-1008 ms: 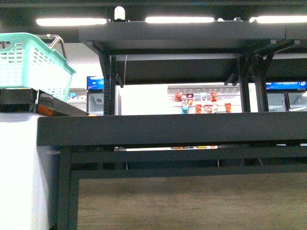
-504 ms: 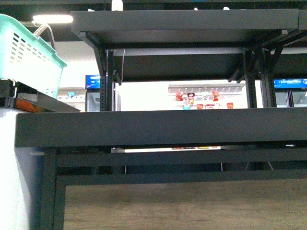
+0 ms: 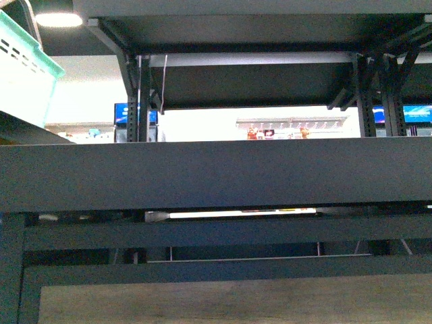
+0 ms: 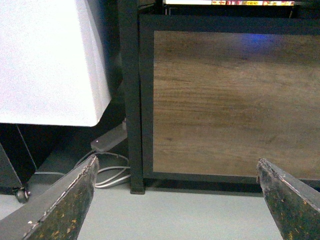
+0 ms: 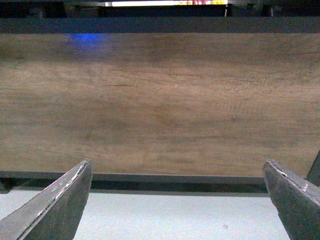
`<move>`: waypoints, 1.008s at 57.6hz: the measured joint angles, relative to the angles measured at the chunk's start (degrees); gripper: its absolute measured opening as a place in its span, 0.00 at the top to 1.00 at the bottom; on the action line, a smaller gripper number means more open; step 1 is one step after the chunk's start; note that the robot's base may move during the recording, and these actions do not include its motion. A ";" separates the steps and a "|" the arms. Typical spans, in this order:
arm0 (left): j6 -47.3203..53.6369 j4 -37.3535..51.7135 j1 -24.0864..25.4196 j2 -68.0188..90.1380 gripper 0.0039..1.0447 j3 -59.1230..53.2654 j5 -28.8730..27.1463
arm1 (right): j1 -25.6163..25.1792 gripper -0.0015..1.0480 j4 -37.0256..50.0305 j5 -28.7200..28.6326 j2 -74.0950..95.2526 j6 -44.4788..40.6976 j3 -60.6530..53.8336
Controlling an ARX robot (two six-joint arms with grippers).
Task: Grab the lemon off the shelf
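Observation:
The black metal shelf [image 3: 216,175] fills the front view, its broad dark deck edge-on across the middle and an upper deck above. No lemon shows in any view. My left gripper [image 4: 176,175] is open and empty, low near the grey floor, facing the shelf's wooden lower panel [image 4: 230,100] and a black upright [image 4: 131,95]. My right gripper [image 5: 177,175] is open and empty, also low, facing the same wooden panel [image 5: 160,100]. Neither arm shows in the front view.
A teal plastic basket [image 3: 23,74] sits at the upper left. A white cabinet [image 4: 50,60] stands beside the shelf's upright, with a power strip and white cables [image 4: 107,172] on the floor beneath it. Distant lit store shelves [image 3: 283,128] show through the rack.
The front view has moved closer: the shelf deck now looms larger, the basket has slid to the upper left, and the wooden panel shows only at the bottom edge.

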 joint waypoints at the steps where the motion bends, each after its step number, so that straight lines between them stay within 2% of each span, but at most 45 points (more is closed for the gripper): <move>1: 0.00 0.00 0.00 0.02 0.07 0.00 0.00 | 0.00 0.02 0.00 -0.02 0.00 0.00 0.00; 58: 0.00 0.00 0.00 0.02 0.07 0.00 0.02 | 0.00 0.02 0.00 0.02 0.00 0.02 0.00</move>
